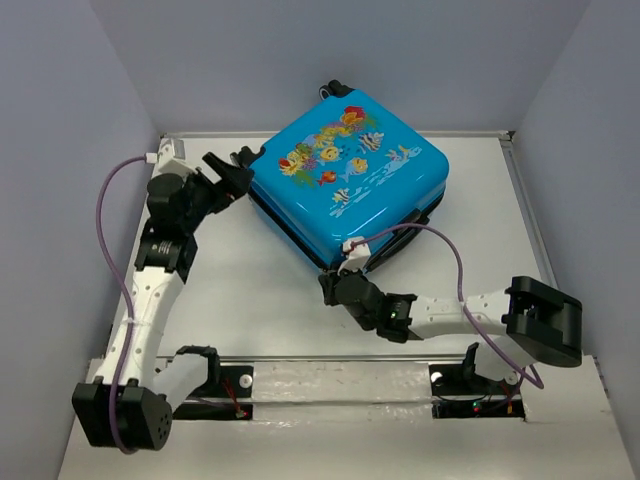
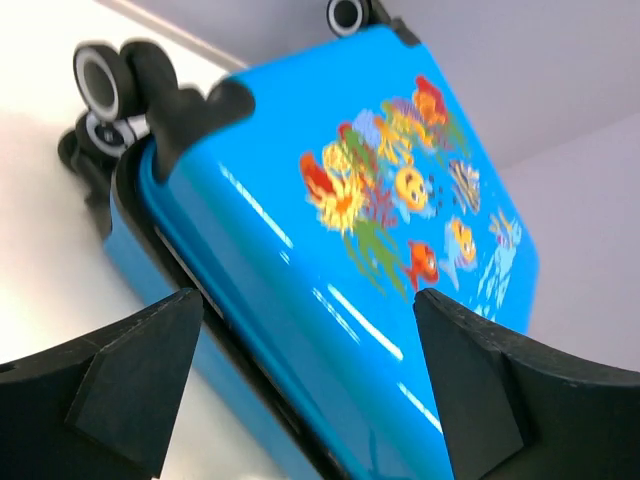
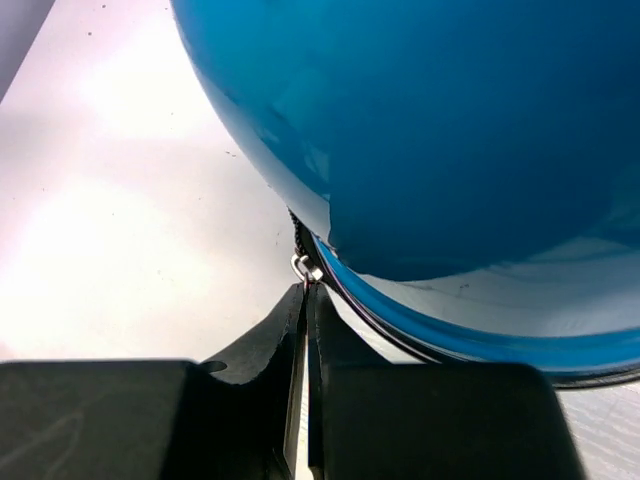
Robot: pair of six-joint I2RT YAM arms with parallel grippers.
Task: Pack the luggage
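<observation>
The blue luggage (image 1: pixel 345 180) lies flat on the table with its fish print up and its two shells together. Its wheels (image 2: pixel 103 80) are at the left and far corners. My left gripper (image 1: pixel 232 172) is open, its jaws in the air near the left corner of the case (image 2: pixel 300 300). My right gripper (image 1: pixel 333 287) is shut on the metal zipper pull (image 3: pixel 305 270) at the near corner of the luggage (image 3: pixel 420 130). The zipper track (image 3: pixel 300 235) runs up from the pull.
The white table (image 1: pixel 260 290) has raised edges and grey walls on three sides. The right arm's cable (image 1: pixel 450 250) loops over the near right side of the case. The arm bases (image 1: pixel 340 385) sit at the near edge.
</observation>
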